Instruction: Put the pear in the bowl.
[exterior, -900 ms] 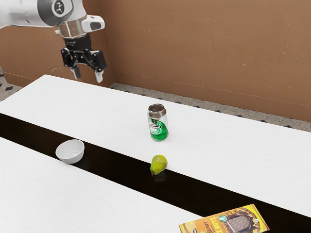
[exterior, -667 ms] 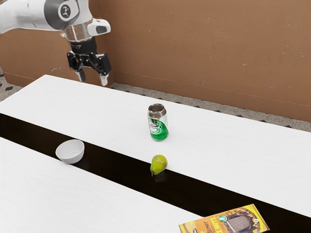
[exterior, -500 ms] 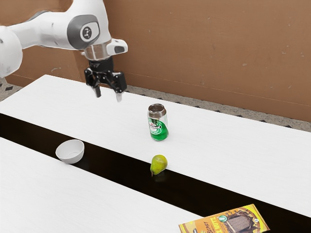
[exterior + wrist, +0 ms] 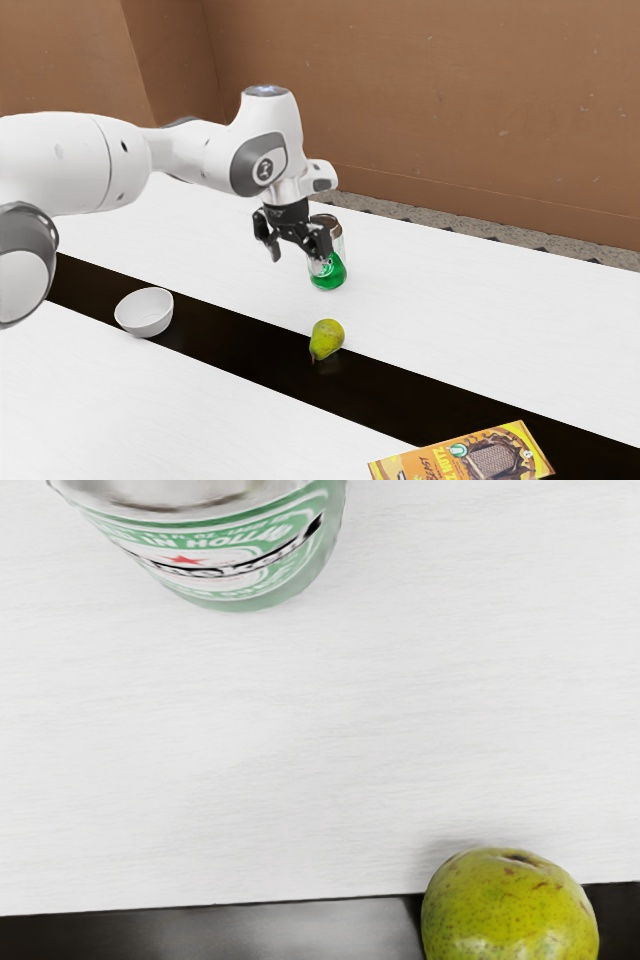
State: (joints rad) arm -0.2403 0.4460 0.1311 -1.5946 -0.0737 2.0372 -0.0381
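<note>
My black gripper hangs above the table in the exterior view, open, its two fingers well apart with nothing between them. It is higher than the green pear, which rests on the dark stripe near its edge with the white. In the wrist view the pear is partly cut off by the frame. The white bowl stands upright on the stripe, toward the exterior view's left from the pear, and nothing is seen inside it.
A green and silver can stands behind the pear, partly covered by the gripper in the exterior view; its label side is also in the wrist view. A yellow-orange box lies at the exterior view's lower right. The white table spans the scene.
My arm has swept from the exterior view's upper left toward its right and lower, bringing the gripper beside the can in that view. The pear, bowl, can and box have not moved.
</note>
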